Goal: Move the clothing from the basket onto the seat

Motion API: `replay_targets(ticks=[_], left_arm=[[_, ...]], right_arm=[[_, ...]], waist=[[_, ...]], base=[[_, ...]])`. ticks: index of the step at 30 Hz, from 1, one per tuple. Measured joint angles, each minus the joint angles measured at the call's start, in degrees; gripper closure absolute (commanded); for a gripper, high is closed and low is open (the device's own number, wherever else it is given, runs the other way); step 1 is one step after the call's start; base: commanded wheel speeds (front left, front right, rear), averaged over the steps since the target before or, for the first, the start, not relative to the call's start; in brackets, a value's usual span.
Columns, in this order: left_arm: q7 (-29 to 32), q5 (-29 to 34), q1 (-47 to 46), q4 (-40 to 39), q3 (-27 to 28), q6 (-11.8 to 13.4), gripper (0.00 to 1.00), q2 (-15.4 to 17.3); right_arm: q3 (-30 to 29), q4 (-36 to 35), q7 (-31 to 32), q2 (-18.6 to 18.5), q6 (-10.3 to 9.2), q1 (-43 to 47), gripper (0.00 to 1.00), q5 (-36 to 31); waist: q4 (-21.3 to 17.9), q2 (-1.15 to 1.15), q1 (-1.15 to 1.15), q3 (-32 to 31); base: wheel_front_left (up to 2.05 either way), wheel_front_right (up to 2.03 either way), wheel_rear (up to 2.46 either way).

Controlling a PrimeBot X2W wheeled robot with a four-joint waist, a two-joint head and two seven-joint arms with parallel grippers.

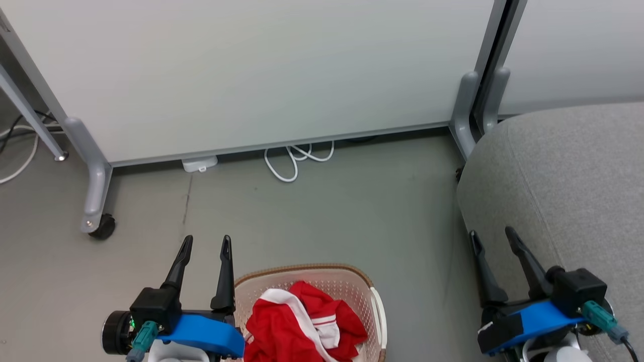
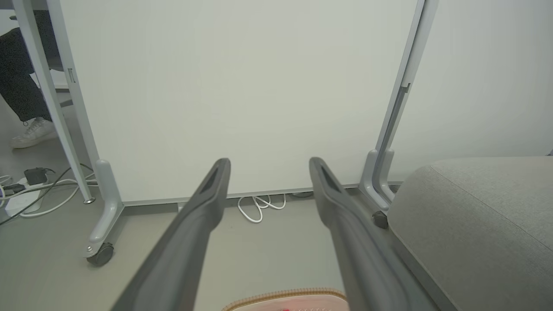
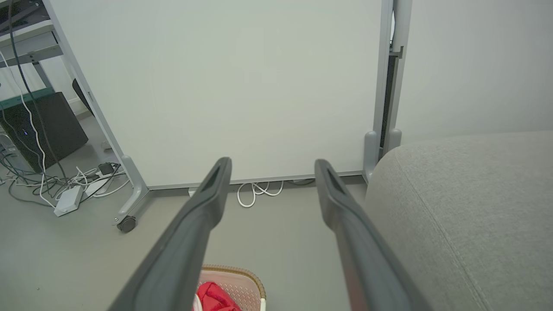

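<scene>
Inside cream perforated basket, crumpled red clothing, white stripe trim

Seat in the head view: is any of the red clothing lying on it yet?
No, the red clothing is heaped inside the basket on the floor, apart from the grey seat.

Red, white-striped clothing; cream basket, brown rim; grey seat.
</scene>
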Motion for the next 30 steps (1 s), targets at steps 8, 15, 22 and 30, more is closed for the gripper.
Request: replay_targets(ticks=[8, 15, 22, 30], left_arm=[[0.0, 0.2, -3.1, 5.4, 0.1, -0.4, 0.0, 0.0], [0.0, 1.1, -9.2, 14.2, -0.6, -1.5, 0.0, 1.2], [0.0, 1.2, -15.8, 22.7, -0.6, -1.9, 0.0, 2.4], [0.0, 1.9, -23.1, 31.3, -0.7, -2.2, 0.0, 4.1]], right_arm=[[1.0, -2.2, 0.5, 0.0, 0.0, -3.3, 0.0, -0.6], [3.0, -3.2, 0.0, 0.0, 0.0, -7.4, 0.0, -0.6], [4.7, -3.3, -1.4, -0.1, 0.0, -10.8, 0.0, 0.0], [8.5, -2.6, -3.0, -0.1, 0.0, -15.2, 0.0, 1.5]], waist=[[-1.1, 0.0, 0.0, 6.1], [-2.7, 0.0, 0.01, 13.8], [-4.8, 0.0, 0.01, 22.3], [-7.6, 0.0, 0.01, 31.6]], base=[[0.0, 0.0, 0.0], [0.0, 0.0, 0.0], [0.0, 0.0, 0.0], [0.0, 0.0, 0.0]])
